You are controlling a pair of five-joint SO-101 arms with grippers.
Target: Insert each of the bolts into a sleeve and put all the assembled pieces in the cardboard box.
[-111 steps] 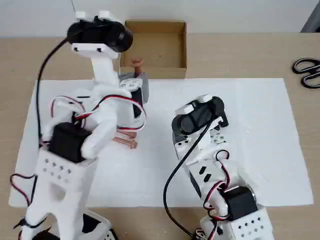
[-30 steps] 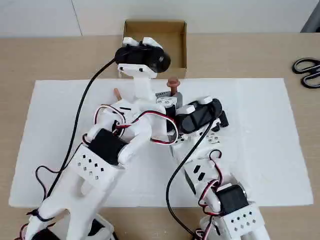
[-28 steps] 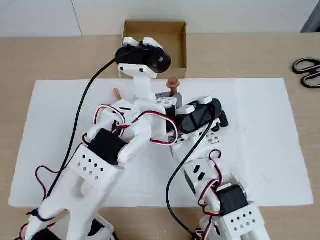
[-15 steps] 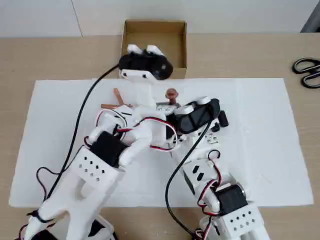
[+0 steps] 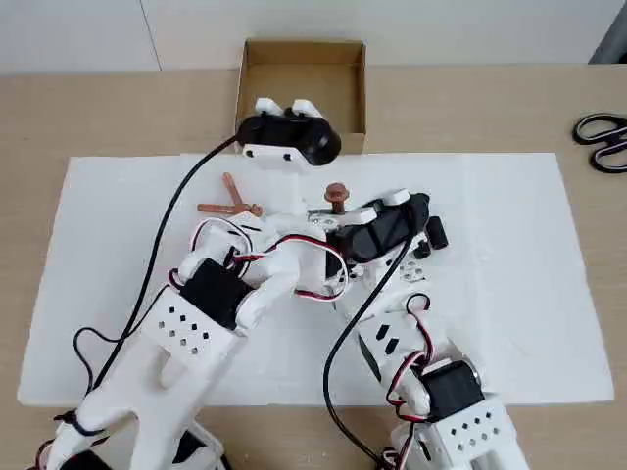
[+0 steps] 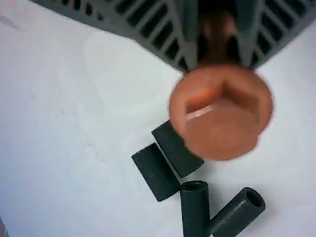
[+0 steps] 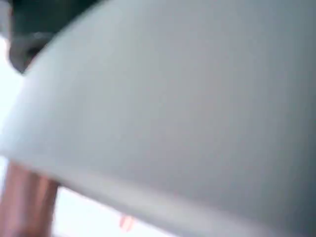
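Left wrist view looks straight onto the copper-coloured bolt (image 6: pixel 220 111), its wide head facing the camera and its shank running back between the grey jaws of the left pincer (image 6: pixel 217 49), which is clenched on that shank. Beneath the bolt head, on the white sheet (image 6: pixel 74 123), lie four black sleeves in a loose cluster. The first sleeve (image 6: pixel 177 148) is partly covered by the bolt head, and the second sleeve (image 6: pixel 155 170) lies just beside it and parallel to it. The third sleeve (image 6: pixel 194 210) and the fourth sleeve (image 6: pixel 237 212) show open bores and touch at one end.

From the high view the left arm (image 5: pixel 196 313) stretches across the sheet toward the middle of the bench (image 5: pixel 490 108), with the held bolt's head showing at its tip. The right arm (image 5: pixel 411 343) comes up close beside it, its black camera housing (image 5: pixel 377 230) almost against the bolt. Whether the right pincer (image 5: pixel 345 227) is clenched or released I cannot tell. The right wrist view is blurred, with a copper-coloured shape at one edge.

Two loose bolts (image 5: pixel 227 201) lie crossed on the sheet, apart from the arms. The cardboard box (image 5: pixel 304 49) stands at the far edge of the sheet, beyond the left arm's camera. Scissors (image 5: pixel 600 132) rest on the bare bench, well off to the side.
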